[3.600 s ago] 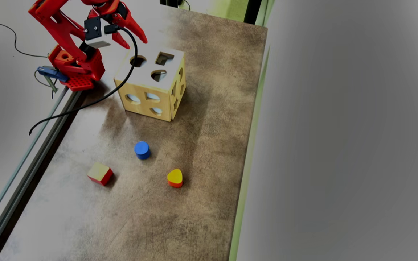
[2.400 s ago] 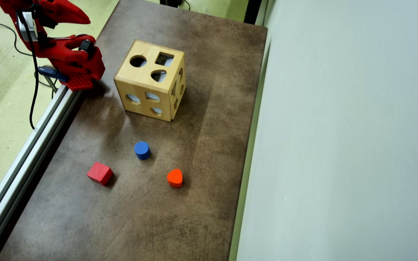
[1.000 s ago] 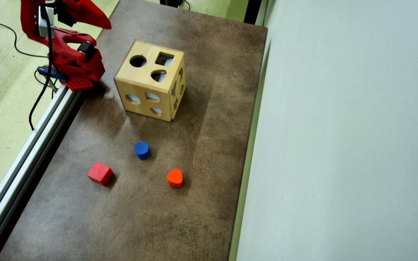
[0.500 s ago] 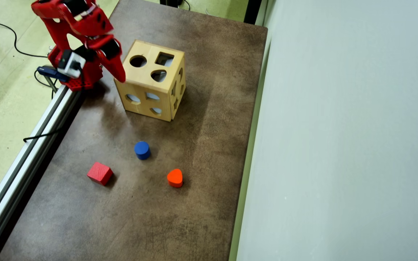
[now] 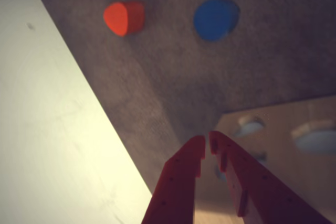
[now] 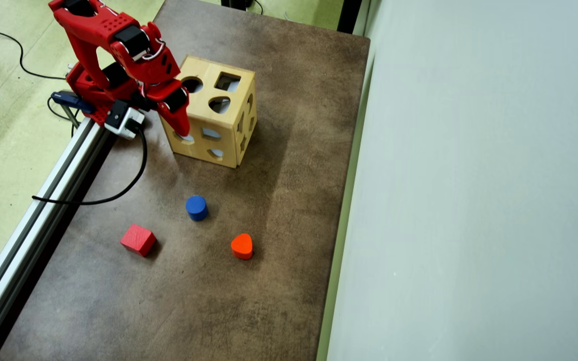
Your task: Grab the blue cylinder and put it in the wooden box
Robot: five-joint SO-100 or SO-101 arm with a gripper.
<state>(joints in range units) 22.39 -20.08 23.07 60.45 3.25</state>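
The blue cylinder [image 6: 196,207] stands upright on the brown mat, in front of the wooden box [image 6: 229,125]. In the wrist view the blue cylinder [image 5: 216,19] is far ahead at the top, and the wooden box [image 5: 283,145] fills the lower right. My red gripper [image 6: 184,131] hangs at the box's left front edge, well apart from the cylinder. In the wrist view the gripper [image 5: 207,141] has its tips almost touching, with nothing between them.
A red cube [image 6: 138,239] and an orange-red heart-like block [image 6: 242,246] lie on the mat [image 6: 279,210] near the cylinder; the heart block also shows in the wrist view [image 5: 124,18]. An aluminium rail [image 6: 38,210] and black cable [image 6: 118,190] run along the mat's left edge.
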